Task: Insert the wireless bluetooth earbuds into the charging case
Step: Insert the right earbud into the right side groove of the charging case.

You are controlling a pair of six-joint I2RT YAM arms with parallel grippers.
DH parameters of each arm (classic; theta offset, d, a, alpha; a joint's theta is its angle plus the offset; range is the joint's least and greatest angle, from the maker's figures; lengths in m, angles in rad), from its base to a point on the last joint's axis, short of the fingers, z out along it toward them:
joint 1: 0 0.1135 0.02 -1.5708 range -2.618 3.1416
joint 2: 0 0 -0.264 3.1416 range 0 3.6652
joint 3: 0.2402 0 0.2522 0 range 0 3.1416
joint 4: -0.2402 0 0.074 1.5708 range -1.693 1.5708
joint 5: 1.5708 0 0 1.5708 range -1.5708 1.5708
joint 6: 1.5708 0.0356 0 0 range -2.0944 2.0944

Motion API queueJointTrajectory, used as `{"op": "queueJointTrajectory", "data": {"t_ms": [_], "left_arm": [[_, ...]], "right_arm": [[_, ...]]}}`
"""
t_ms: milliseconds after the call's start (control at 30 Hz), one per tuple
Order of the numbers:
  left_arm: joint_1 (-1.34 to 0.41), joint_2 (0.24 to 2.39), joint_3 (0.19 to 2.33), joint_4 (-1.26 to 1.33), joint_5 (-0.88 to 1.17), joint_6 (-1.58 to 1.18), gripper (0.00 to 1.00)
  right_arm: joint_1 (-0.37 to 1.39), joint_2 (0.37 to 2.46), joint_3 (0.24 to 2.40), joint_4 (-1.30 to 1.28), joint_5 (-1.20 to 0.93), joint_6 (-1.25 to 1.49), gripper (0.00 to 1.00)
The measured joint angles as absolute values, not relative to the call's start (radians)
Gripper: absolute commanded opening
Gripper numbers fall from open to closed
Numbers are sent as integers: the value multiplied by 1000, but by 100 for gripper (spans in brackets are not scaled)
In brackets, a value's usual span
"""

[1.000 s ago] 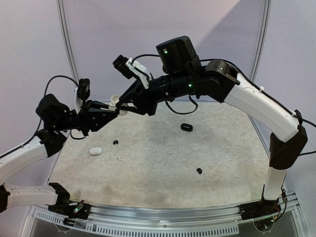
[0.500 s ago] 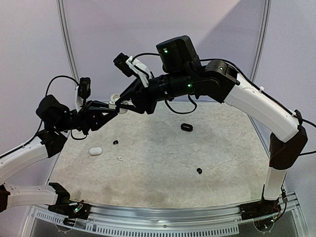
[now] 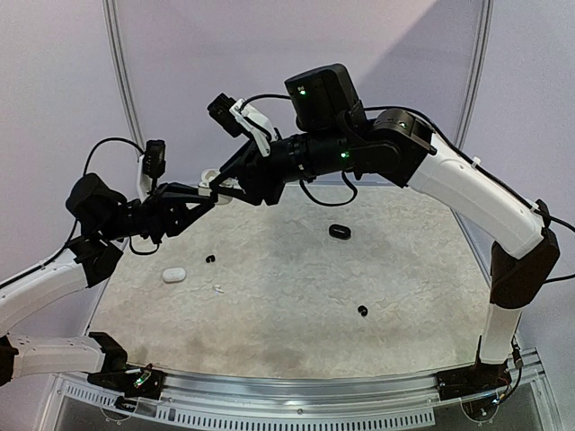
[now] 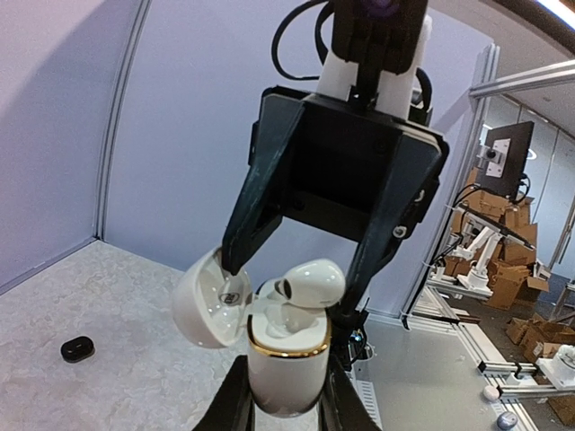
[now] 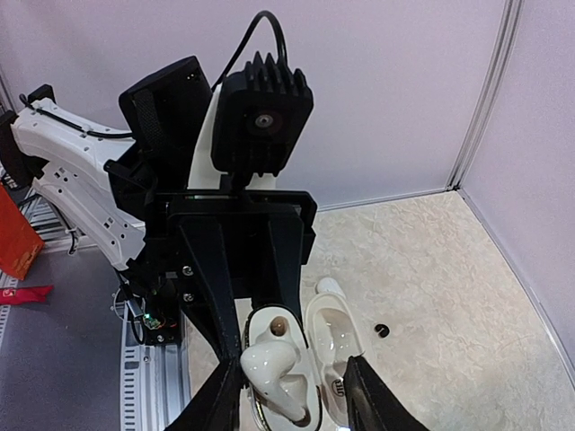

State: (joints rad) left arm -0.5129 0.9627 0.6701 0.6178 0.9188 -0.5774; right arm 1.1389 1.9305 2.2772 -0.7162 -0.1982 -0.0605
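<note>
The left gripper (image 4: 287, 397) clamps the white charging case (image 4: 289, 361) upright in the air, its lid (image 4: 203, 303) flipped open. A white earbud (image 4: 314, 280) sits in its mouth, sticking out, with the right gripper (image 4: 294, 287) above it, jaws apart on either side.

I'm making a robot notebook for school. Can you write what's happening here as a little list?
Left hand: shut on the white charging case, upright, lid open
Right hand: open, fingers either side of the white earbud
White earbud: lying on the case's open top, not fully in
On the table: black case, white case, a black earbud, another black earbud
</note>
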Motion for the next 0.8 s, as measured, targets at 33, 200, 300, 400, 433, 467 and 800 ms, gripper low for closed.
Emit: {"op": "queueJointTrajectory", "data": {"t_ms": [33,200,300,400,433,467,800], "left_arm": [[-514,963,670,618,916,-577,0],[-516,963,664,627,905,-577,0],[-516,963,661,631,902,-576,0],[-516,963,660,630,900,-572,0],[-516,963,660,630,899,-571,0],[-516,963,660,629,898,-570,0],[-516,963,659,623,883,-568,0]], "right_arm": [[1139,1931,2277,-715,-197,-60,41],[1139,1931,2277,-711,-193,-59,44],[1139,1932,2277,-707,-193,-57,46],[1139,1934,2277,-699,-193,-57,47],[1139,1934,2277,-698,-194,-57,47],[1139,1935,2277,-696,-194,-57,47],[1139,1948,2283,-694,-196,-58,45]]}}
